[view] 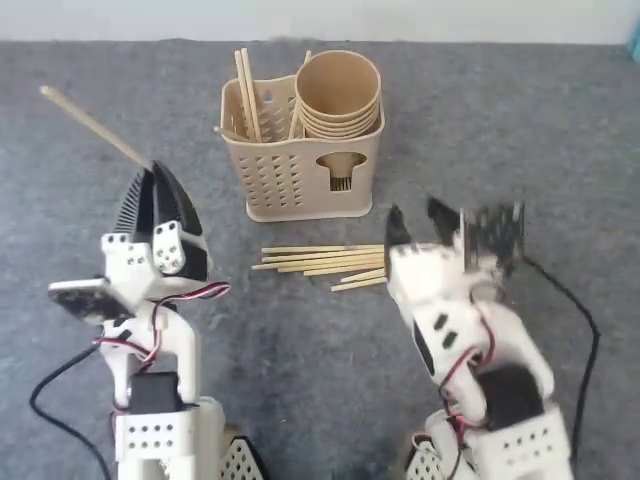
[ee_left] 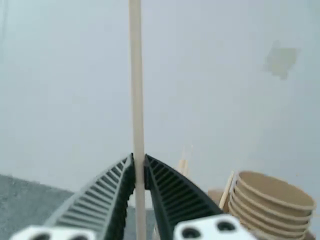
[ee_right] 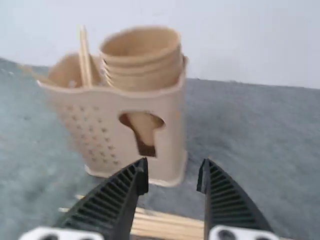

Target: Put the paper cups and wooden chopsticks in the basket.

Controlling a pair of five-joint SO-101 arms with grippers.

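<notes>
Basket [view: 300,175]: upper centre of the high view, upright on the grey table [view: 560,130]. Paper cups [view: 340,95]: one nested stack standing in the basket's right compartment. Every cup in sight is in that stack, so this part of the task looks done. Stowed chopsticks [view: 246,95]: a few, upright in the basket's left compartment. Loose chopsticks [view: 320,262]: a bundle of perhaps six or seven (the count is uncertain where they overlap), lying flat at centre frame just below the basket. These remain to be put away. Single chopstick [view: 92,124]: slants toward the upper left, clear of the table and not yet over the basket. Left gripper [view: 152,175]: left of centre, fingers closed tight on that chopstick's lower part, with nothing but the stick between them. Right gripper [view: 417,215]: right of centre, at the right end of the loose bundle, fingers moderately parted and holding nothing. Neither tip touches the bundle.
</notes>
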